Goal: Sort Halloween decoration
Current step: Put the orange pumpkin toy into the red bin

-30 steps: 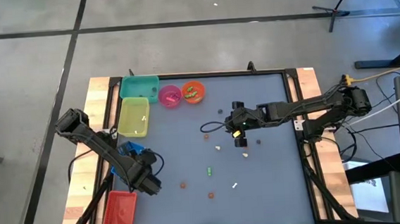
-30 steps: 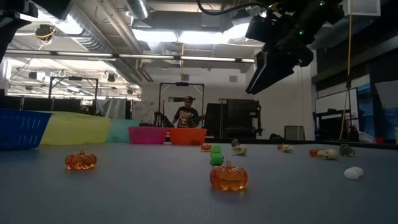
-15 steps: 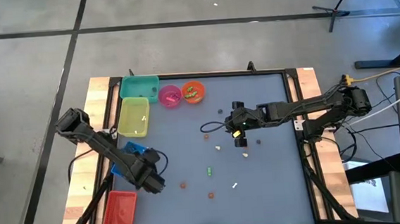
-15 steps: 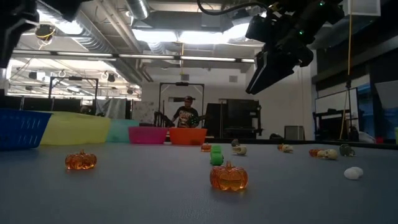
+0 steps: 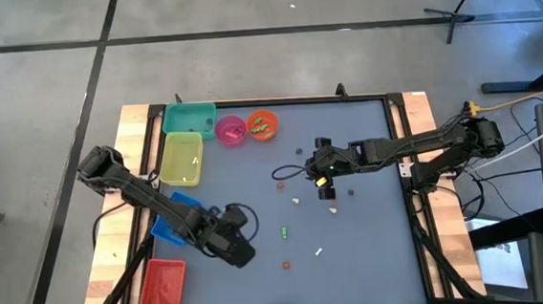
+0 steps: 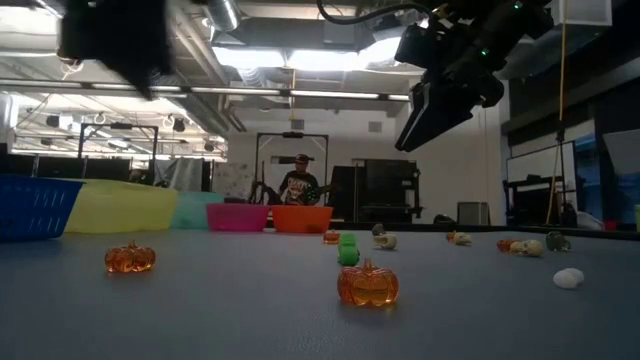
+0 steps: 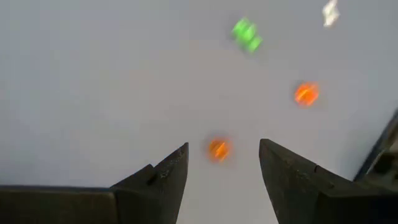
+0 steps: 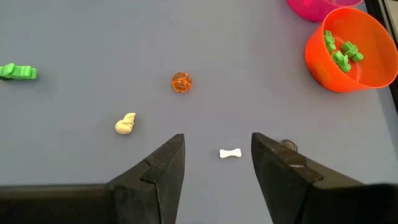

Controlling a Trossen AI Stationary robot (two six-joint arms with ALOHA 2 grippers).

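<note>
The Halloween decoration lies scattered on the grey mat: orange pumpkins [image 6: 367,284] [image 6: 130,257], a green piece [image 5: 284,232], a white bone [image 8: 230,153], a white skull [image 8: 125,124] and another orange pumpkin [image 8: 181,82]. My left gripper [image 5: 238,253] hangs open above the mat's near left part, slanting down. In its wrist view one orange pumpkin [image 7: 217,149] shows on the mat between its fingers, untouched. My right gripper [image 5: 323,179] hovers open over the mat's middle, above the bone, holding nothing.
A teal bin [image 5: 190,117], a yellow bin [image 5: 182,158], a blue bin [image 5: 165,227] and a red bin [image 5: 162,286] line the left edge. A pink bowl [image 5: 231,129] and an orange bowl [image 8: 348,50] holding green pieces stand at the far side.
My left gripper has swung from beside the blue bin toward the table's right, out over the mat, and has tipped downward. It now covers the orange pumpkin that showed near the front in the high view. It stays open.
</note>
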